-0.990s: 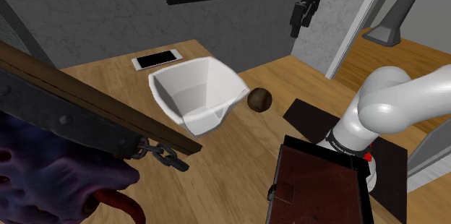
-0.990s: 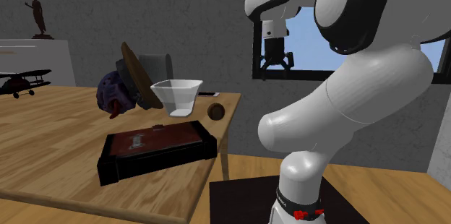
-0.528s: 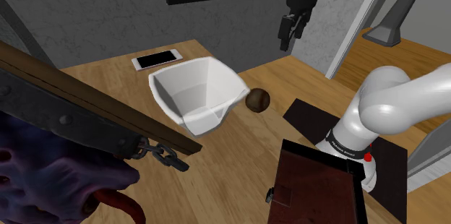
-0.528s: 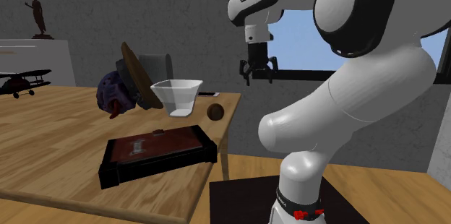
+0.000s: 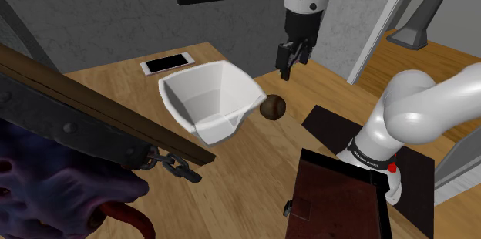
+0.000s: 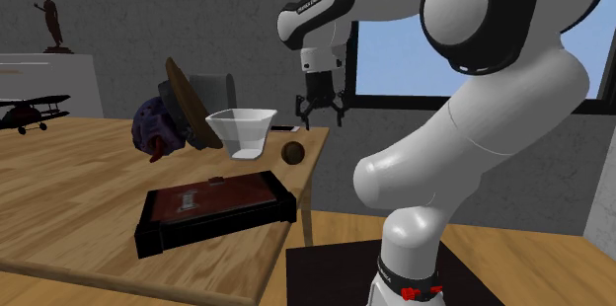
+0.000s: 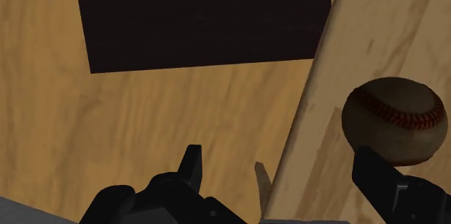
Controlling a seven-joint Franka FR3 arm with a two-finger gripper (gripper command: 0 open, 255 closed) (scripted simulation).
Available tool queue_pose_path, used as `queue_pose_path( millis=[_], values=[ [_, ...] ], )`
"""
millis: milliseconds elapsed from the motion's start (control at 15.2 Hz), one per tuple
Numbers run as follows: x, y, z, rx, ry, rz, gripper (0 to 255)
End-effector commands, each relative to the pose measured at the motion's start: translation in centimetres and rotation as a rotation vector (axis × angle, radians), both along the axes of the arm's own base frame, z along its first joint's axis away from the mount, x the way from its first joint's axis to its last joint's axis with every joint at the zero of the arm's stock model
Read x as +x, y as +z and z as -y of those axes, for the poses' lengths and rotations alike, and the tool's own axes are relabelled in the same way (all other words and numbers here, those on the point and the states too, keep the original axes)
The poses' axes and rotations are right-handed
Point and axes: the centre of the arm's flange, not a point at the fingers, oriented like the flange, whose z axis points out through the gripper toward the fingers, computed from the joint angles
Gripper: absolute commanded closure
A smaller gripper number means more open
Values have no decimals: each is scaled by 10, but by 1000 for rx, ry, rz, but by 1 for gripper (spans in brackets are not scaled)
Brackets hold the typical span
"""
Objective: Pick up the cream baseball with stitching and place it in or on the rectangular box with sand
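The baseball (image 5: 272, 107) is dark brown with red stitching and lies on the wooden table beside the white rectangular box (image 5: 191, 71), close to the table's edge. In the second exterior view the ball (image 6: 293, 152) rests to the right of the box (image 6: 242, 131). My gripper (image 5: 284, 58) hangs open in the air above and a little behind the ball, holding nothing. The second exterior view has the gripper (image 6: 320, 112) just above and right of the ball. In the wrist view the ball (image 7: 394, 120) lies just beyond one fingertip (image 7: 374, 173), outside the open gripper (image 7: 282, 179).
A dark red case with a black frame (image 5: 339, 199) lies near the stand. A phone (image 5: 166, 63) lies behind the box. A wooden plank with a chain (image 5: 100, 118) and a purple figure (image 5: 46, 191) crowd the shoulder view's left. A black mat (image 7: 202, 20) covers the floor below.
The arm has swung toward the shoulder view's left and come down, bringing the open gripper from in front of the window to just above the ball. The ball has rolled slightly toward the box; the box has not moved.
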Motion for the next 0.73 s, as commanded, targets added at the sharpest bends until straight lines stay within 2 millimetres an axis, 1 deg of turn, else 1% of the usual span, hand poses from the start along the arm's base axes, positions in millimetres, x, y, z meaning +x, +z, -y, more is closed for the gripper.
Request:
queue_pose_path(
  millis=[0,330,660],
  values=[
    [2,-6,-29,-2,-12,-6,0],
    [5,-27,-91,-10,-38,-20,0],
    [3,-53,-88,-10,-38,-20,0]
  ],
)
